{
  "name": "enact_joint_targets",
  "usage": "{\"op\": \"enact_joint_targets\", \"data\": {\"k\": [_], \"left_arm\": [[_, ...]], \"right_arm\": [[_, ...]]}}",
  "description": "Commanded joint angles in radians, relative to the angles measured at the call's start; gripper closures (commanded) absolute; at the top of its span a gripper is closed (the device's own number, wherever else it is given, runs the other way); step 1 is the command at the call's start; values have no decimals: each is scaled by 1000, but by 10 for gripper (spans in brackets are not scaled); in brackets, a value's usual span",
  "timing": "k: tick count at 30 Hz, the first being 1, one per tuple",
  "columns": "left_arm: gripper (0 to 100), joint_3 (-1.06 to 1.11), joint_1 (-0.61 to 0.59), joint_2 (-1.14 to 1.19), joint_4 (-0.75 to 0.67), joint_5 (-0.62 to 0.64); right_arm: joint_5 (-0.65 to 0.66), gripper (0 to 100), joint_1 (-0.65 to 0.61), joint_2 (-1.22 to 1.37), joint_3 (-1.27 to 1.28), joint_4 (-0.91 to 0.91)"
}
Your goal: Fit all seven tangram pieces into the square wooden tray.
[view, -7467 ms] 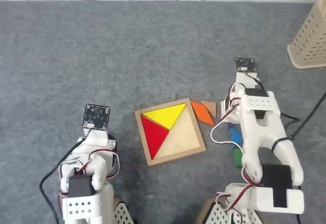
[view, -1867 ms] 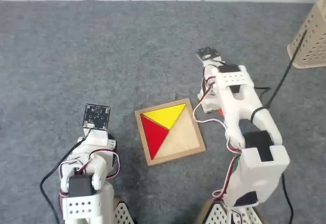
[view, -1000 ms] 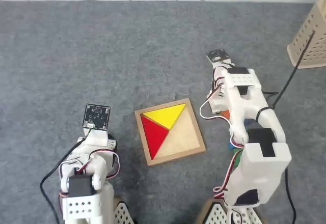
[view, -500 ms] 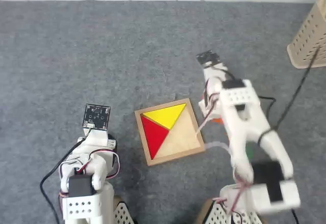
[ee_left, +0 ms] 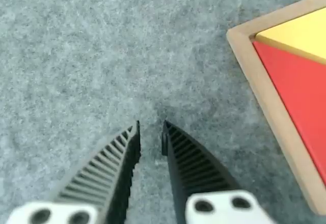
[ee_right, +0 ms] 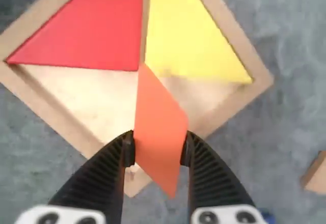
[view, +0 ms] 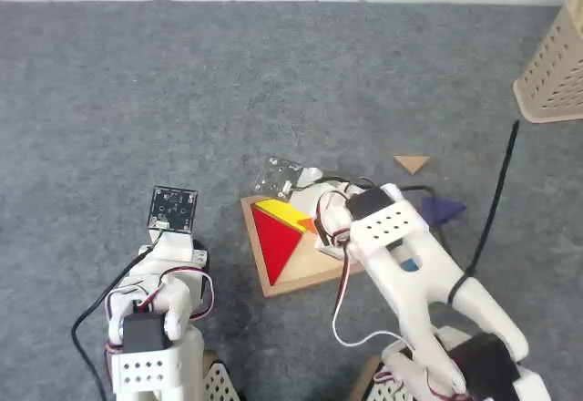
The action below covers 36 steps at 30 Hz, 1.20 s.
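The square wooden tray (view: 258, 273) (ee_right: 253, 89) (ee_left: 270, 102) lies in the middle of the grey carpet, with a red triangle (view: 273, 237) (ee_right: 86, 35) and a yellow triangle (view: 284, 211) (ee_right: 188, 40) set in it. My right gripper (ee_right: 155, 142) hangs over the tray, shut on an orange parallelogram (ee_right: 158, 137) (view: 310, 225) whose tip points at the seam between the two triangles. Right of the tray lie a wooden triangle (view: 412, 163), a purple piece (view: 443, 208) and a blue piece (view: 410, 263) half hidden by the arm. My left gripper (ee_left: 151, 130) rests low over bare carpet left of the tray, its fingers nearly together with nothing between them.
A perforated beige basket (view: 556, 64) stands at the far right edge. The right arm's black cable (view: 496, 210) arcs over the carpet to the right of the tray. Open carpet stretches behind and to the left.
The right arm has swung left from beside the tray to over it, carrying the orange parallelogram. The wooden and purple pieces it covered now show. The left arm has kept still.
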Motion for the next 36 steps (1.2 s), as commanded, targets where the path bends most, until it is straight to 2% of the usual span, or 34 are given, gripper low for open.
{"op": "enact_joint_targets", "data": {"k": [1,4,8,14,20,26,34,36], "left_arm": [[929,-8,2,-23,0,8],[929,-8,2,-23,0,8],[929,-8,2,-23,0,8],[929,-8,2,-23,0,8],[929,-8,2,-23,0,8],[929,-8,2,-23,0,8],[929,-8,2,-23,0,8],[929,-8,2,-23,0,8]], "right_arm": [[126,977,-38,-58,-14,5],[193,945,-88,-58,-15,68],[201,909,-154,-58,-14,68],[227,905,-225,-54,-6,77],[226,898,-225,22,-14,91],[199,782,-226,30,-14,97],[195,793,-206,30,-14,97],[195,842,-179,30,-15,88]]}}
